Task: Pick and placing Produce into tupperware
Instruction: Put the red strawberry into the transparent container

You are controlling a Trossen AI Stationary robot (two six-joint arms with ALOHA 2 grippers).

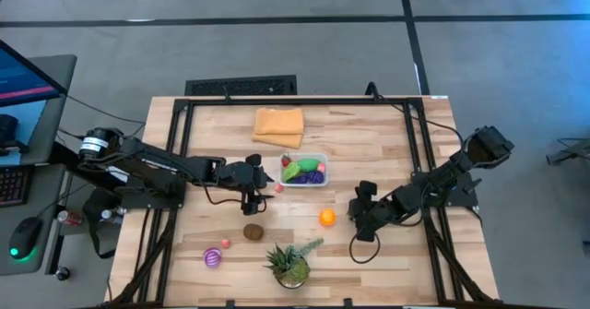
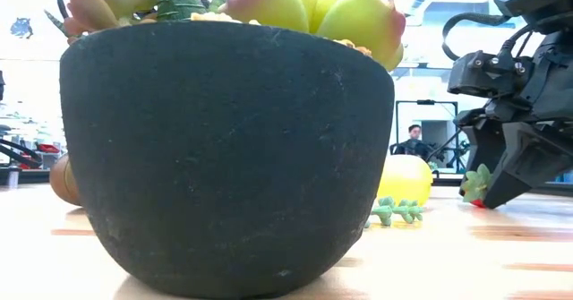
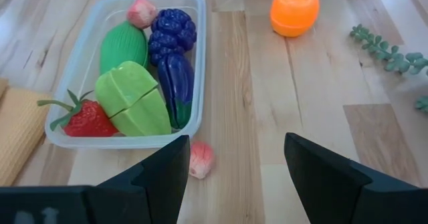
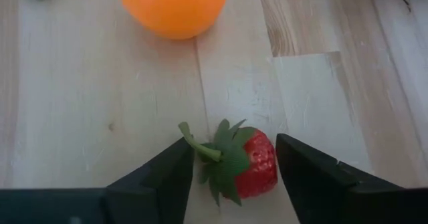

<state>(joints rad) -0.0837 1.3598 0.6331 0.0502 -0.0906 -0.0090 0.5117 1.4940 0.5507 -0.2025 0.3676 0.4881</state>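
The clear tub (image 1: 304, 172) stands mid-table and holds a strawberry, two green pieces, two purple pieces and a pink one (image 3: 142, 11). My left gripper (image 3: 237, 177) is open beside the tub's near wall (image 3: 127, 141). A small pink fruit (image 3: 200, 159) lies on the table below and just beyond its fingertips. My right gripper (image 4: 235, 174) is open and low over the table, with a red strawberry (image 4: 251, 162) lying between its fingers. An orange fruit (image 4: 172, 7) lies just beyond it. A brown piece (image 1: 253, 231), a striped pink-purple piece (image 1: 213, 257) and a small pink piece (image 1: 225, 243) lie nearer the front. My right gripper's fingers come from above and stand on either side of the strawberry, one by its green leaves (image 4: 212, 158), one by its red side (image 4: 271, 158). The strawberry lies on the table. I cannot tell whether the fingers touch it.
A spiky potted plant (image 1: 290, 264) stands at the front middle; its dark pot (image 2: 224, 148) blocks most of the low view. A folded orange cloth (image 1: 278, 125) lies behind the tub. A green sprig (image 3: 391, 53) lies by the plant. A person shows far off in the room (image 2: 414, 141).
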